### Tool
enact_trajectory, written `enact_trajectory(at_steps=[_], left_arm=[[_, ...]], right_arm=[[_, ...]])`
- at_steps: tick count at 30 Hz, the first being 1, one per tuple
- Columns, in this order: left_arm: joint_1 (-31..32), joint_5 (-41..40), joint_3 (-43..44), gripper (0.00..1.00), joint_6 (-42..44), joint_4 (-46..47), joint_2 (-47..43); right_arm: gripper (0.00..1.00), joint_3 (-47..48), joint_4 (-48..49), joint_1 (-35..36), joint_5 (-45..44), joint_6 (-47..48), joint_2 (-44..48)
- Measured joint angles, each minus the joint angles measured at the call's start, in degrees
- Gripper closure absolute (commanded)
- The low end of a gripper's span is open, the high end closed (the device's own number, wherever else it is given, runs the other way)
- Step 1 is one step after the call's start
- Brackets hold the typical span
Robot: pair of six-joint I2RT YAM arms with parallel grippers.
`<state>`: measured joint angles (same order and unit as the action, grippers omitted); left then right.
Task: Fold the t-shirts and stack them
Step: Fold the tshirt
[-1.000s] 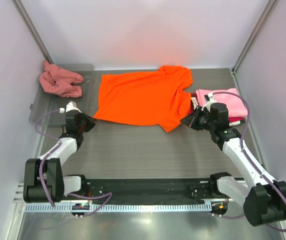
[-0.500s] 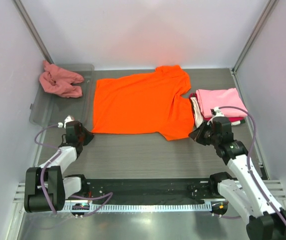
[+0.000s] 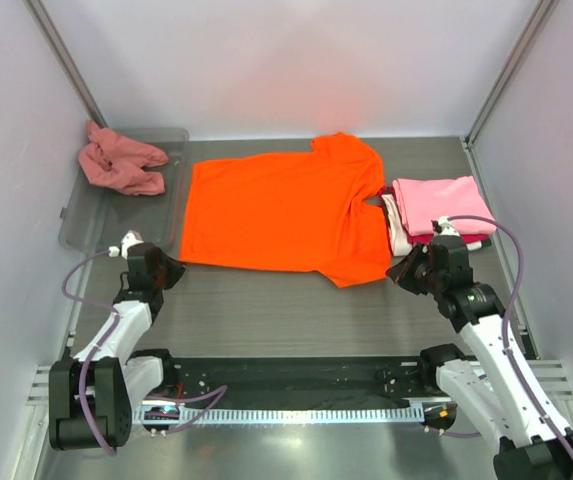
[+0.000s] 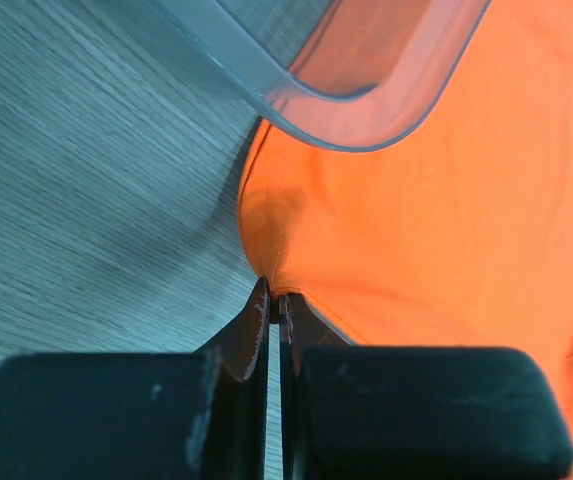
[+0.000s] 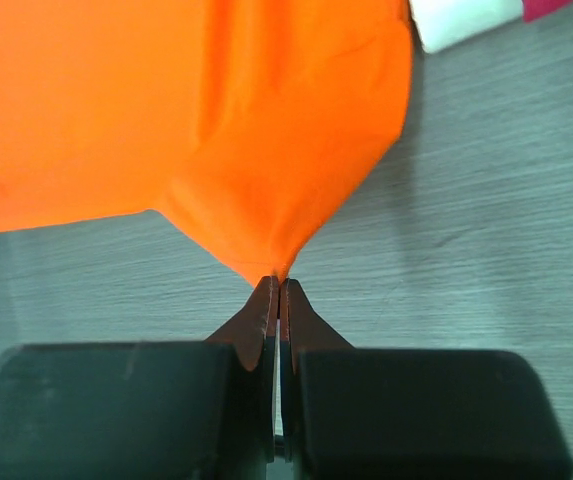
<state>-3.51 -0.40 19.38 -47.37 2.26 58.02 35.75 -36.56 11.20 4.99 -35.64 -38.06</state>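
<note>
A bright orange t-shirt (image 3: 276, 210) lies spread flat across the middle of the table. My left gripper (image 3: 173, 267) is shut on its near left hem corner (image 4: 266, 268). At the near right corner (image 5: 271, 262) my right gripper (image 3: 396, 272) is shut on the cloth as well. A folded light pink t-shirt (image 3: 444, 204) tops a small stack at the right, with a crimson red one (image 3: 478, 241) showing under it. A dusty salmon-pink t-shirt (image 3: 118, 160) lies crumpled in the tray at the back left.
The clear grey plastic tray (image 3: 171, 195) stands at the back left, its curved rim (image 4: 356, 130) just over the orange cloth's left edge. White enclosure walls close in both sides and the back. The arm bases and a cable rail (image 3: 296, 385) run along the near edge.
Both grippers have pulled toward the near edge with the orange t-shirt's corners. The shirt has slid nearer and leftward and now lies flatter and squarer.
</note>
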Motion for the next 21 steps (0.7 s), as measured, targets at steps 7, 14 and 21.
enact_trajectory(at_steps=[7, 14, 21], left_arm=[[0.0, 0.07, 2.73, 1.0, 0.04, -0.63, 5.95], [0.0, 0.46, 10.45, 1.0, 0.9, -0.46, 13.53], [0.55, 1.62, 16.85, 1.0, 0.92, -0.42, 21.94]], right_arm=[[0.99, 6.25, 0.39, 0.11, -3.13, 2.16, -11.13], [0.99, 19.58, 3.52, 0.22, -6.58, 5.11, -25.94], [0.99, 31.58, 4.92, 0.33, -7.89, 7.61, -41.51]])
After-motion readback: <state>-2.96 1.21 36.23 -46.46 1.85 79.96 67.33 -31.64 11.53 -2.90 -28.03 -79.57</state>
